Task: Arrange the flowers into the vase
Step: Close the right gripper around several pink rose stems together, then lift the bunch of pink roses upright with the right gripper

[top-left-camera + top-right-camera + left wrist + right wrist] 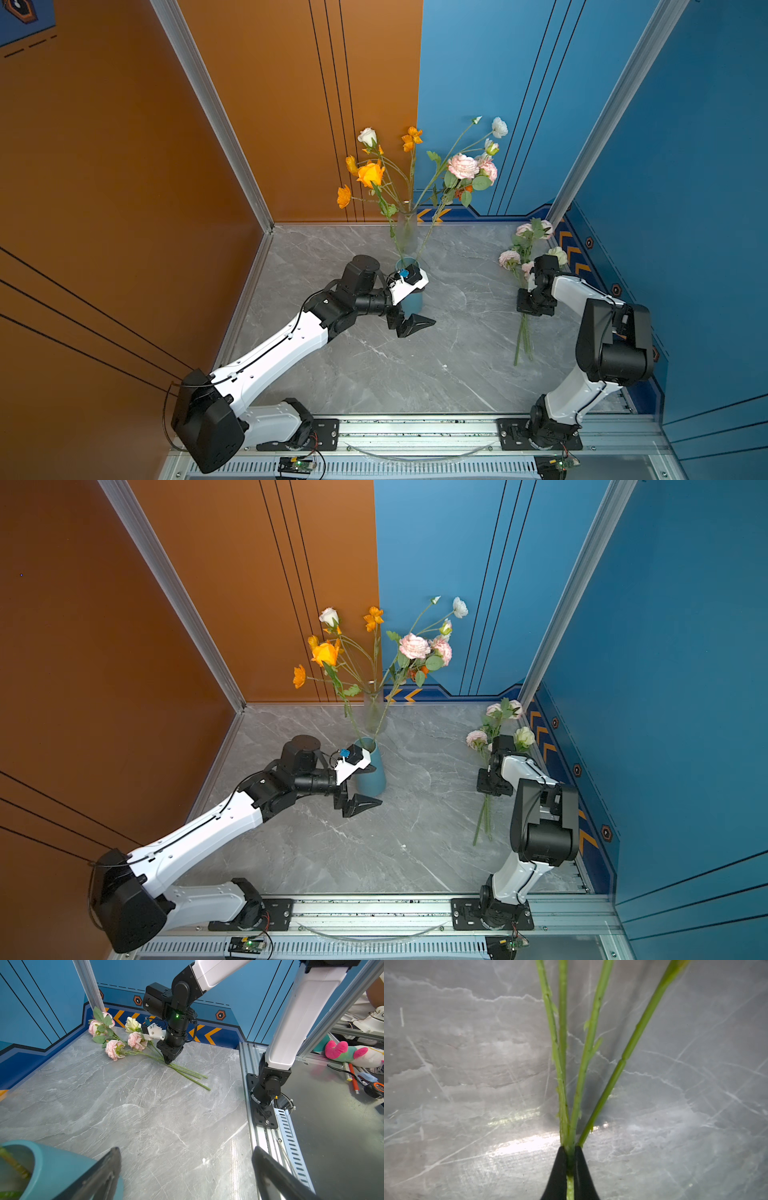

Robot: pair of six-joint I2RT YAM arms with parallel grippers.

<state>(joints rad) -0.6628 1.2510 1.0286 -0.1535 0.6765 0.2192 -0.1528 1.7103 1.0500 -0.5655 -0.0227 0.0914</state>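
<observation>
Over by the right wall, the right gripper was pinched tight on a green stem among the loose pink flowers lying on the tabletop. The left gripper hung spread wide just beside the teal vase, which already held several blooms.

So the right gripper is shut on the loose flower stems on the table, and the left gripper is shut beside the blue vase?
No: the left gripper is open, jaws wide apart beside the blue vase, as the left wrist view shows. The rest holds.
</observation>
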